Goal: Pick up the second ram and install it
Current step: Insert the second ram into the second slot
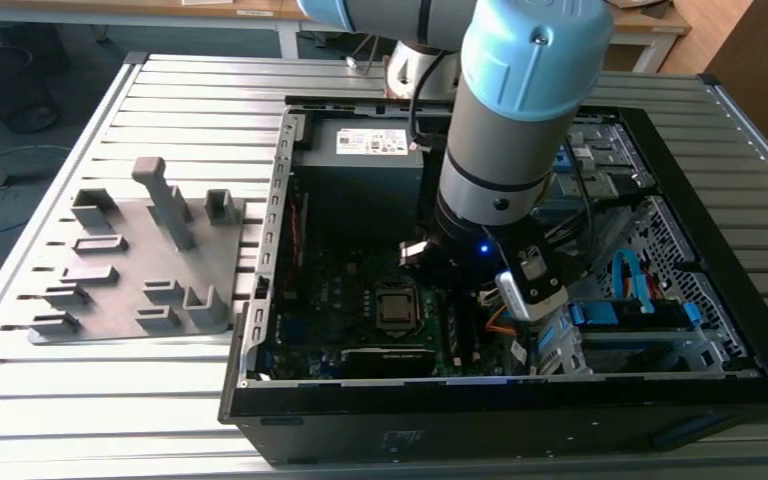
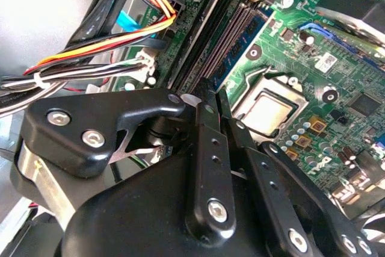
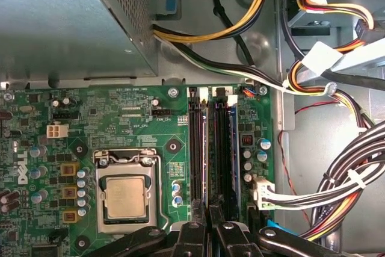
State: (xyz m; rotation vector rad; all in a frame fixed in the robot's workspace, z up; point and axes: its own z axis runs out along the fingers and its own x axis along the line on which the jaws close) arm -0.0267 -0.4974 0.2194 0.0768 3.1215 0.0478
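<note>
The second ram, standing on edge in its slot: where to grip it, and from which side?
Grip the second ram by its exposed long top edge, across the two flat faces, coming straight down toward the motherboard. It stands on edge with neighbouring slots close alongside, so probably only that edge is free.

A slatted metal table (image 1: pixel 117 400) carries an open black computer case (image 1: pixel 491 420). Directly on the slats, just beside the case on the exterior view's left, lies a grey fixture tray (image 1: pixel 137 265) with upright blocks.
</note>
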